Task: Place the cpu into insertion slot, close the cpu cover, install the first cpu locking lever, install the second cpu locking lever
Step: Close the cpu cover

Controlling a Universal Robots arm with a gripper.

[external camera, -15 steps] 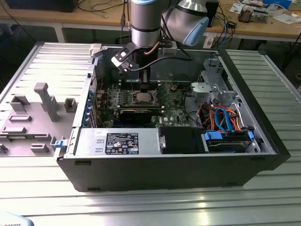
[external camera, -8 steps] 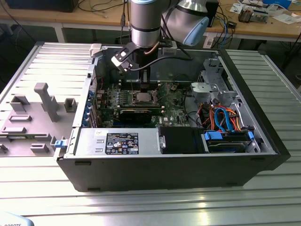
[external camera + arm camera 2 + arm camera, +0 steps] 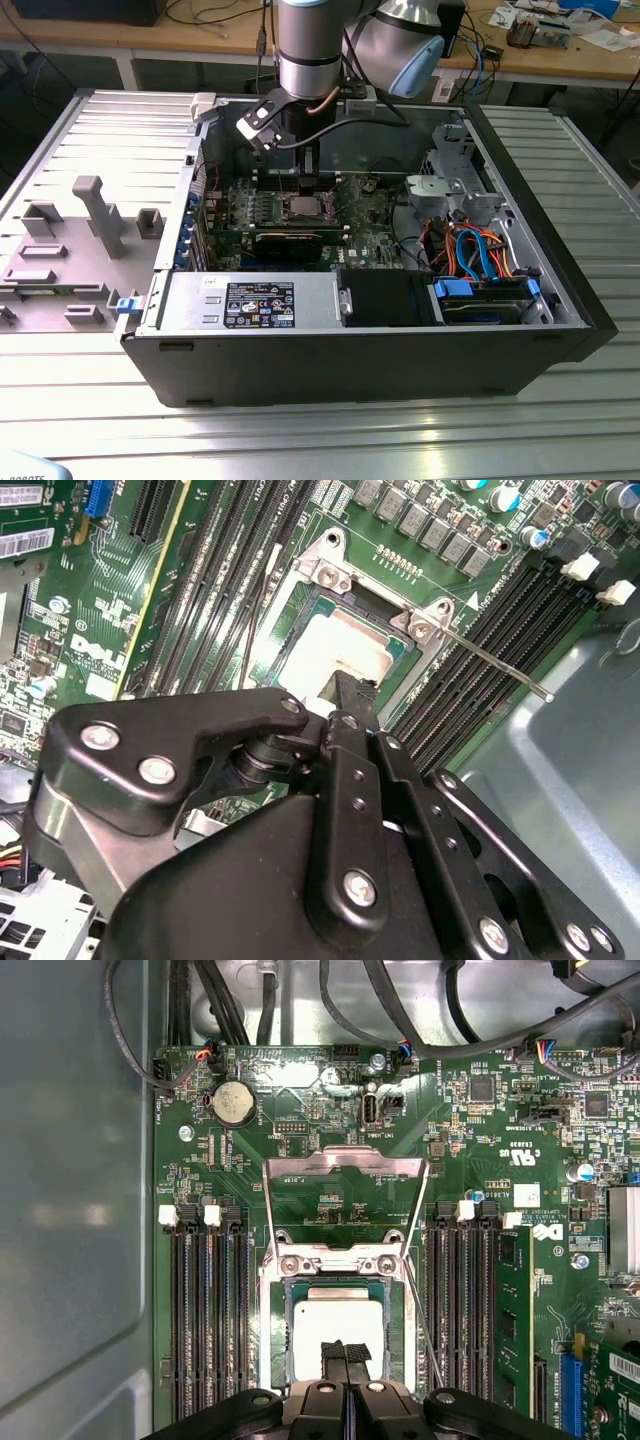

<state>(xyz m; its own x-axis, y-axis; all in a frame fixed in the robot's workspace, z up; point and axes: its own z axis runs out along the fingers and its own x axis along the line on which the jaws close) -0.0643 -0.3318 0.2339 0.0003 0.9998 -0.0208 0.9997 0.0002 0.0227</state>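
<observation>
The cpu [image 3: 335, 1328] lies flat in the insertion slot [image 3: 274, 1332] on the green board, its pale metal top showing. My gripper [image 3: 346, 1352] hangs just above the chip's near edge, fingers shut together with nothing between them. The cpu cover [image 3: 343, 1164] stands open, tipped back from its hinge, with the board visible through its window. In the second wrist view the cpu [image 3: 335, 645] sits past the fingertips [image 3: 347, 687], and a thin locking lever [image 3: 495, 663] sticks out free beside the socket. In the exterior view the gripper [image 3: 307, 182] hovers over the cpu [image 3: 305, 208].
Black memory slots [image 3: 205, 1320] flank the socket on both sides. A long black graphics card [image 3: 290, 242] lies in front of the socket. Cables [image 3: 400, 1000] run along the board's far edge. The case wall [image 3: 70, 1210] stands close by. Drive bays with blue and orange cables [image 3: 480, 255] fill the exterior view's right.
</observation>
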